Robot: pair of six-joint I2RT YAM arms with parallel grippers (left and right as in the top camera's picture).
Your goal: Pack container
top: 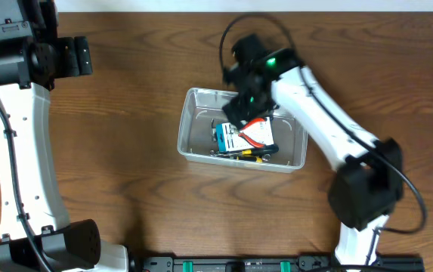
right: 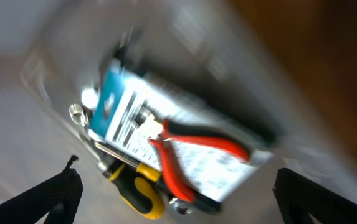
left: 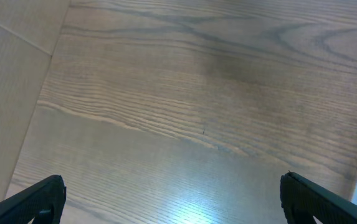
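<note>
– Black fingers (right: 41, 199) fill both lower corners of the right wrist view. How does the right pincer (right: 175, 171) stand?
– It is wide, and it holds nothing. Just below it, between the fingers, lie the pliers (right: 209, 140) with red handles, on top of a blue-and-white box (right: 119, 112).
– And beside the pliers?
– Toward the left finger is a screwdriver (right: 142, 194) with a yellow and black handle, partly under the box. Something small of shiny metal shows past the box corner. The picture is blurred there, so I cannot say what it is.
– Where is the container (top: 193, 143)?
– Directly under this pincer. All three things lie inside it, toward the wall nearer to the robot. Seen from overhead, the pincer hangs over the far half of the container. Whether it touches anything, I cannot tell.
– And the left pincer (left: 172, 180)?
– Also wide, with nothing between its fingers. Under it is the wood grain of the table (left: 197, 93). It is well apart from the container, far on the left side.
</note>
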